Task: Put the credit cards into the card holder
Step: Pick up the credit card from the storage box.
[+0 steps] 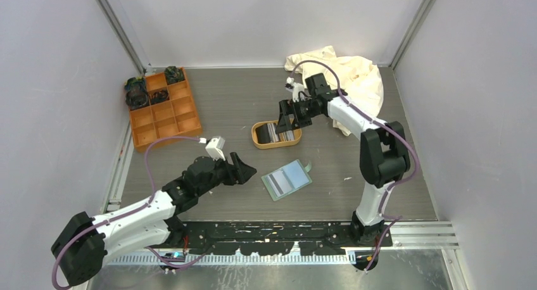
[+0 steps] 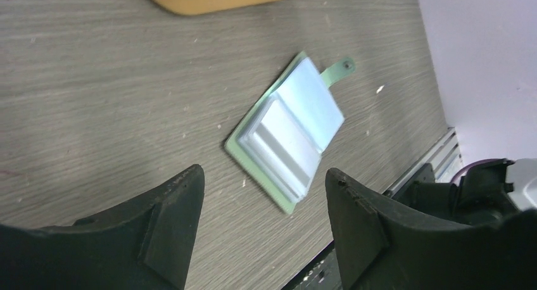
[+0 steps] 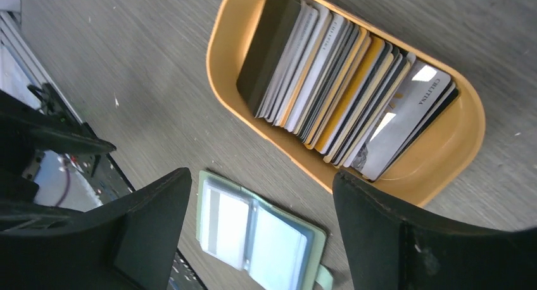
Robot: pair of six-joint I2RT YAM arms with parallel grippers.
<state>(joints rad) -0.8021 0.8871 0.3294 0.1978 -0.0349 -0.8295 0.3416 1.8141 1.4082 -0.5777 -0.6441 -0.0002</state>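
The sage-green card holder (image 1: 286,180) lies open on the table, its clear sleeves up and its tab toward the right. A pale card with a grey stripe (image 3: 221,230) shows in one sleeve. Several credit cards (image 3: 342,94) stand on edge in the oval tan tray (image 1: 259,138). My right gripper (image 1: 291,122) hangs open over the tray with nothing between its fingers; the credit cards show below them. My left gripper (image 1: 246,168) is open and empty, just left of the card holder (image 2: 285,135) and apart from it.
An orange compartment box (image 1: 163,106) with dark items in its back cells stands at the far left. A cream cloth (image 1: 345,75) lies bunched at the back right, behind the right arm. A black metal rail (image 1: 285,230) runs along the near edge.
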